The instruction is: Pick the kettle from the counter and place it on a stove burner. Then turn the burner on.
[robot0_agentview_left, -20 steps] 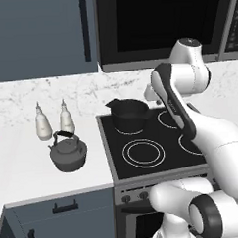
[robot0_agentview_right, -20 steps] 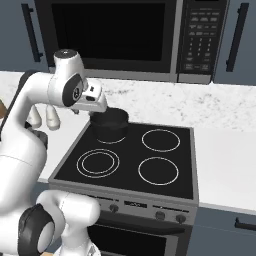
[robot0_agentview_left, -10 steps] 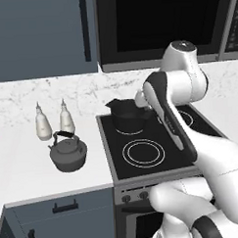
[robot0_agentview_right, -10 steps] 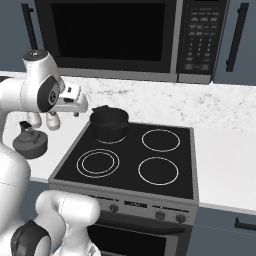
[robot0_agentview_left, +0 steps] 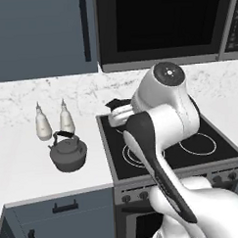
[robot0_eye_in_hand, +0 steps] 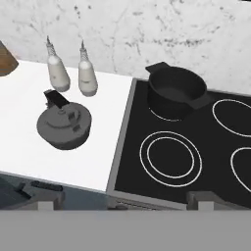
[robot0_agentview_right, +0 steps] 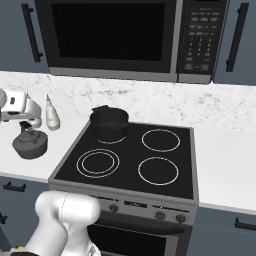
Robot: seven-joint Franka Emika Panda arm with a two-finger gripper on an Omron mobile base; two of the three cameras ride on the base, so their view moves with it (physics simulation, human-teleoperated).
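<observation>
Kitchen, smooth white counter (robot0_eye_in_hand: 29, 142) beside glossy black glass cooktop (robot0_agentview_right: 127, 162). Approach step: kettle (robot0_eye_in_hand: 64, 126) not yet grasped, sitting on counter left of stove, near two white bottles (robot0_eye_in_hand: 71, 73). Gripper (robot0_agentview_right: 20, 117) high up, right of kettle, fingers spread wide, empty. Next: descend, centre on arched black handle, close. Squat round dark-grey body, domed lid. Thin-ring burner (robot0_agentview_right: 158, 170) free.

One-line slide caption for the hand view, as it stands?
Looking down from the hand: kettle on the white counter beside two bottles, dark pot on a rear burner of the cooktop.
</observation>
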